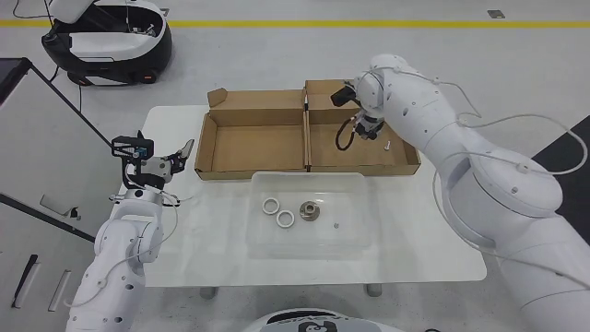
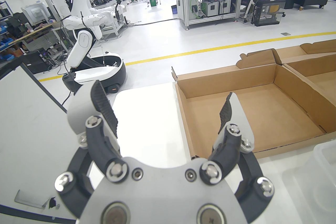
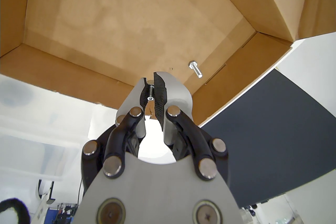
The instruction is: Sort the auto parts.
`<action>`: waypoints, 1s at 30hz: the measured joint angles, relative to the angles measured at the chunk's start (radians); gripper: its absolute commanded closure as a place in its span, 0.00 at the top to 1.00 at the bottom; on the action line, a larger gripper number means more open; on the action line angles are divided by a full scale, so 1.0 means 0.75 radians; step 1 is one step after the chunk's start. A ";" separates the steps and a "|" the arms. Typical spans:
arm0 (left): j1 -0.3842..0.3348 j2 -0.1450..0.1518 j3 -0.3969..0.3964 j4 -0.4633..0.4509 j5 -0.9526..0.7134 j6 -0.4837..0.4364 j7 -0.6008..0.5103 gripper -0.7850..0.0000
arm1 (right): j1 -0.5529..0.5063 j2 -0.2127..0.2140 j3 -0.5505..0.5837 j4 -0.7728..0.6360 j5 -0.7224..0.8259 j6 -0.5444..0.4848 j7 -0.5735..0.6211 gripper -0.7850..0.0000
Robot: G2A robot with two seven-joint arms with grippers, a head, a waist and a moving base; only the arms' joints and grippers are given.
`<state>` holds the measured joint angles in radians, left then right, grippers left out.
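**A:** What are the right gripper's fingers doing?

**B:** The right gripper (image 3: 151, 83) is pinching a small bolt (image 3: 150, 94). Its ribbed black pads (image 3: 159, 93) are pressing almost together, with the threaded metal shank clamped between them and pointing back toward the wrist camera. The gripper is hanging over the right cardboard box (image 3: 131, 12), close to one wall.

**A:** Is anything lying in that box?

**B:** A second bolt (image 3: 195, 69) is lying on its side on the matte brown floor. It is bright metal with a hex head, and it is resting near a corner, apart from the gripper.

**A:** And the left gripper?

**B:** The left gripper (image 2: 162, 89) is gripping nothing. Its fingers (image 2: 103, 104) are standing wide apart, curved white shells faced with rough black pads, and they are touching nothing. It is hovering over the white table (image 2: 147, 117) near the table's left edge. It is just beside the left cardboard box (image 2: 252, 109), a shallow corrugated tray with its flaps standing open.

**A:** What is the top view adding?

**B:** It is showing a clear plastic bin (image 1: 309, 175) sitting on the table just in front of the two boxes. Inside, a white ring (image 1: 270, 207) and a second white ring (image 1: 286, 219) are lying flat, side by side. A round grey metal part (image 1: 309, 210) is sitting just beside them. A tiny piece (image 1: 336, 224) is lying a little apart, too small to identify. The right wrist view is catching the bin's cloudy wall beside the box and is giving the close look at the bolt's thread.
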<state>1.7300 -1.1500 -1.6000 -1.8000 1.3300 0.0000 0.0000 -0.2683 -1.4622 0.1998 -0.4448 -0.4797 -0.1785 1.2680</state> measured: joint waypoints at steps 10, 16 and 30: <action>0.000 0.000 0.000 0.000 0.000 0.000 0.000 1.00 | -0.075 -0.007 0.021 0.051 -0.047 0.073 -0.148 0.00; 0.000 0.000 0.000 0.000 0.000 0.000 0.000 1.00 | -0.108 -0.008 0.047 0.075 -0.049 0.084 -0.223 0.00; 0.000 0.000 0.000 0.000 0.000 0.000 0.000 1.00 | -0.178 -0.003 0.078 0.108 -0.104 0.095 -0.287 0.00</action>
<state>1.7300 -1.1500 -1.6000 -1.8000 1.3300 0.0000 0.0000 -0.4016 -1.4648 0.2583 -0.3639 -0.5580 -0.1076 1.0527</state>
